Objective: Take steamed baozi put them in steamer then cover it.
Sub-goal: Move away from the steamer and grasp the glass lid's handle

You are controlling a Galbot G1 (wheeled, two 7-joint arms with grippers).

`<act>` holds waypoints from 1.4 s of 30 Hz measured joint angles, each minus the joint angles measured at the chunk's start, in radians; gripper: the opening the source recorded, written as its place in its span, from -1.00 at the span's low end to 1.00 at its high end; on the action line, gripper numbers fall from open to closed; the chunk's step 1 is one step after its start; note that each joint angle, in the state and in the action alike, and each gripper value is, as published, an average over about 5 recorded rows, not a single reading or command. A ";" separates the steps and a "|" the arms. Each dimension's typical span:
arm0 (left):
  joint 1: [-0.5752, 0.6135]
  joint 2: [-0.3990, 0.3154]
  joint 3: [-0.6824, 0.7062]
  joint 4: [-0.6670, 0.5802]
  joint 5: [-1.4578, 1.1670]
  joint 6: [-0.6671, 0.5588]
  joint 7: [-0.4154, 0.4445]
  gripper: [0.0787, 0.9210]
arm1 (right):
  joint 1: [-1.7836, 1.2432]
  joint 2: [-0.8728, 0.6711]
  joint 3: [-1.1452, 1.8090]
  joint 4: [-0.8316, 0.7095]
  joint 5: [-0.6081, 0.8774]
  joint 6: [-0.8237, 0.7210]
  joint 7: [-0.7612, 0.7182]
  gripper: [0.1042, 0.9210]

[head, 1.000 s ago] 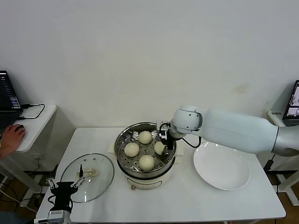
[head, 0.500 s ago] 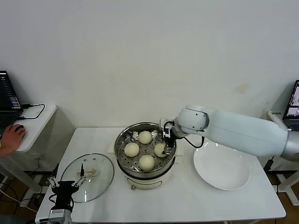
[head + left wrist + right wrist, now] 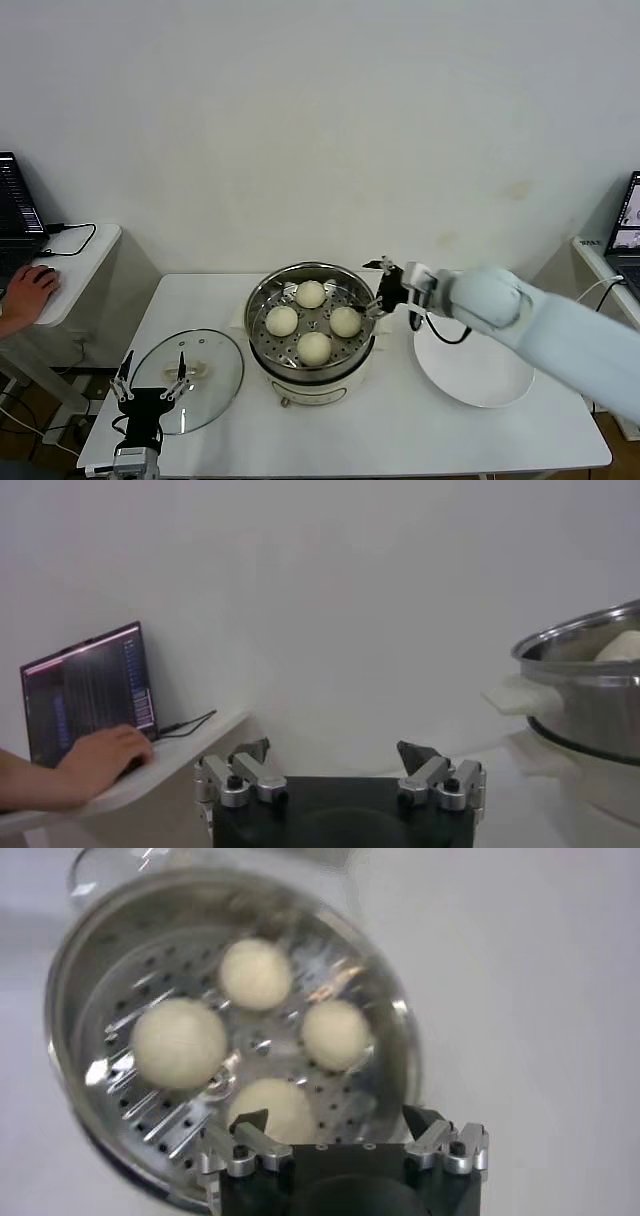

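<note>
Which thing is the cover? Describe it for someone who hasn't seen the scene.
On the white table, look on the robot's left of the round stainless-steel steamer. The round clear glass lid lies flat there, above the left gripper; unlike the opaque white plate, it is see-through with a centre handle.

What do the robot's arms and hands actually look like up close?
The right arm is a thick, smooth, pale white tube with a rounded joint, and a thin black cable loops near its wrist. The right hand and the left hand look alike: a black block body with two short silver metal fingers fastened by small screws and ending in dark tips.
</note>
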 measured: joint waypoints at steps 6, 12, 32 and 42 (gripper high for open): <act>-0.008 -0.009 0.004 0.020 0.009 -0.014 0.000 0.77 | -0.396 0.069 0.385 0.022 -0.095 0.205 0.074 0.76; -0.007 -0.009 -0.002 0.042 0.034 -0.031 -0.002 0.77 | -0.740 0.247 0.718 0.031 -0.196 0.367 0.089 0.76; 0.095 0.089 -0.111 0.164 0.690 -0.150 -0.034 0.77 | -1.234 0.757 1.275 0.041 -0.424 0.512 0.164 0.76; 0.048 0.134 -0.114 0.257 0.999 -0.185 -0.022 0.77 | -1.301 0.834 1.349 0.004 -0.475 0.546 0.219 0.76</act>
